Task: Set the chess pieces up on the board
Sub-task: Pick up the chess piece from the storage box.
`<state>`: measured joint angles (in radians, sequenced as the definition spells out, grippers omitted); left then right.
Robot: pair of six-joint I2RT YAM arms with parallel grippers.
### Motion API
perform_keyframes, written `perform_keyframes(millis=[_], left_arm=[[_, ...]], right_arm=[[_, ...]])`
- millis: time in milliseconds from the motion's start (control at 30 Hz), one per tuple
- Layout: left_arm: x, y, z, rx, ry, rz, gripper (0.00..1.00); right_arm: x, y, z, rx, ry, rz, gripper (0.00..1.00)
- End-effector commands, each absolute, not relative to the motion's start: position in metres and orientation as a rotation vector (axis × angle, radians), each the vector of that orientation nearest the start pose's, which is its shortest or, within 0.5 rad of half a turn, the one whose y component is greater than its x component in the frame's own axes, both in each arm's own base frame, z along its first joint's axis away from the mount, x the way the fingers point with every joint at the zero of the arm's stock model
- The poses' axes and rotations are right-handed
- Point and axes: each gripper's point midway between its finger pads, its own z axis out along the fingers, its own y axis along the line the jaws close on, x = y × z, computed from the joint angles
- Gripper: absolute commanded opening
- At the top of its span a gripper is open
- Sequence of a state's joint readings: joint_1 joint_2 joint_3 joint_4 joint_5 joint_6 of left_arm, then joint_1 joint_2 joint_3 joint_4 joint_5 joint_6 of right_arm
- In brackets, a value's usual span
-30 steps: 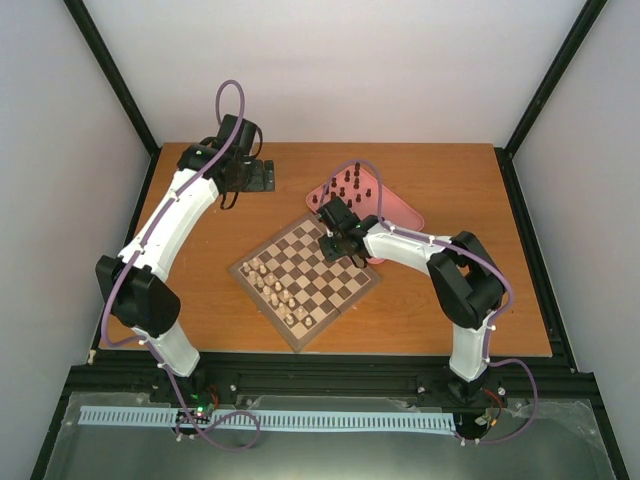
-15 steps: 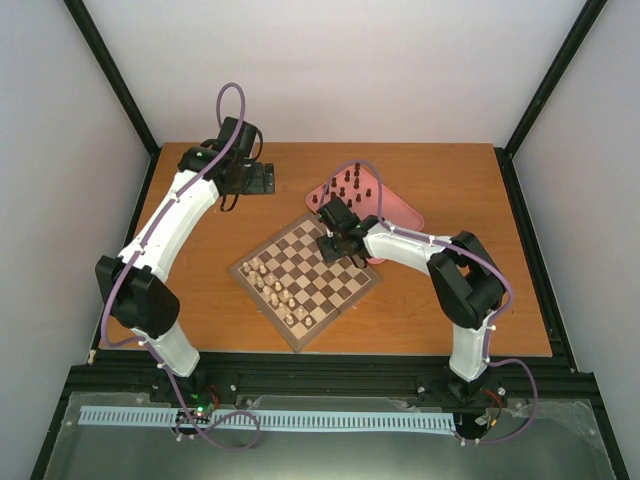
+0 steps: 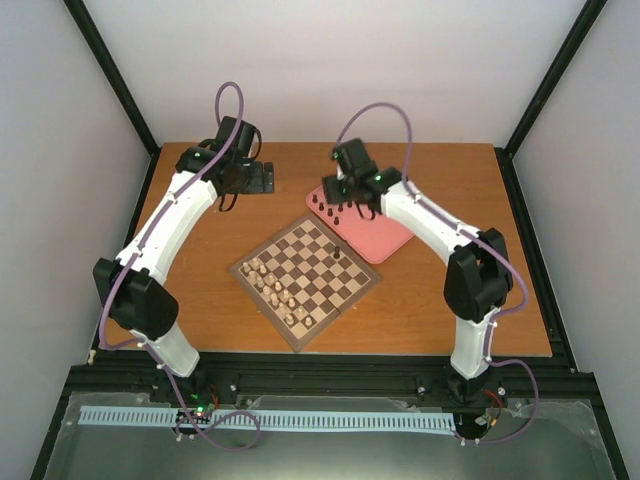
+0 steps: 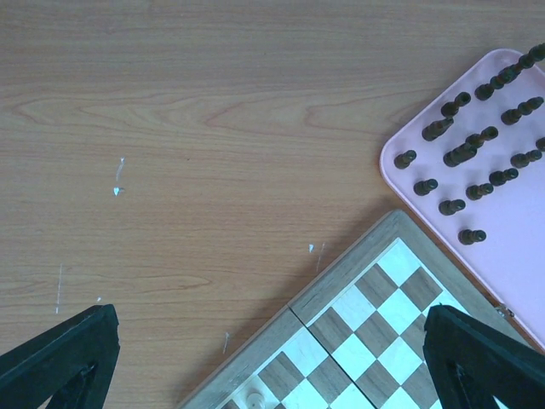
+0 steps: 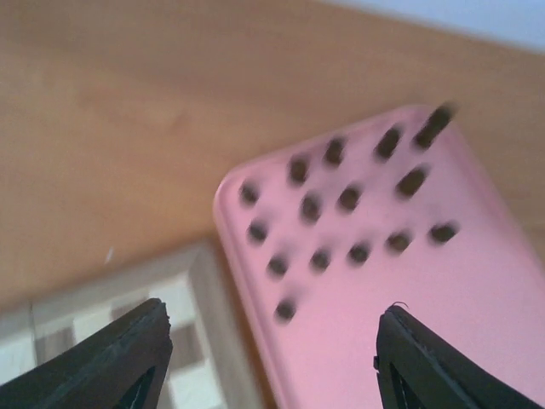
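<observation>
The board (image 3: 318,290) lies at mid-table, turned like a diamond. One dark chess piece (image 3: 337,251) stands alone on its right side. Several more dark chess pieces (image 3: 335,210) stand on the pink tray (image 3: 382,237). My right gripper (image 3: 343,200) hovers over them, open and empty. In the blurred right wrist view the pieces (image 5: 311,207) sit ahead of the open gripper (image 5: 272,358), with a board corner (image 5: 111,315) at lower left. My left gripper (image 3: 240,182) is at the back left, open and empty (image 4: 268,349), looking down on the board's corner (image 4: 375,315) and the tray's pieces (image 4: 464,153).
Pale chessmen (image 3: 275,290) line the board's left side; one (image 4: 253,398) shows at the bottom of the left wrist view. The left gripper's black fingers are above the table. Black frame posts border the table.
My right gripper opened, left a dark piece standing on the board, then lifted and swung back over the pink tray. The left arm has not moved.
</observation>
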<state>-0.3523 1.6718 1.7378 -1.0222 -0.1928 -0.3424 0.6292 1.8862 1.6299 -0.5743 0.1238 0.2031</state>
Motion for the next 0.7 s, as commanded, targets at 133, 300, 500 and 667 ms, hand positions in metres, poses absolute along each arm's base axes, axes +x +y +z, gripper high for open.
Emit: perform_keyframes(millis=[133,300,500,667], left_arm=[[0.407,-0.117,0.273,-0.052,2.458,-0.085,1.00],[0.406,-0.114,0.270,-0.055,2.468,-0.065,1.00],[0.406,-0.115,0.264,-0.060,2.485,-0.061,1.00],[0.411,-0.117,0.261,-0.059,2.491,-0.063,1.00]], right_arm=[[0.505,0.245,0.149,-0.254,2.524,0.142,0.56],[0.518,0.226,0.105,-0.149,2.665,0.160,0.42],[0.526,0.210,0.093,-0.128,2.667,0.101,0.41],[0.532,0.203,0.105,-0.108,2.619,0.089,0.42]])
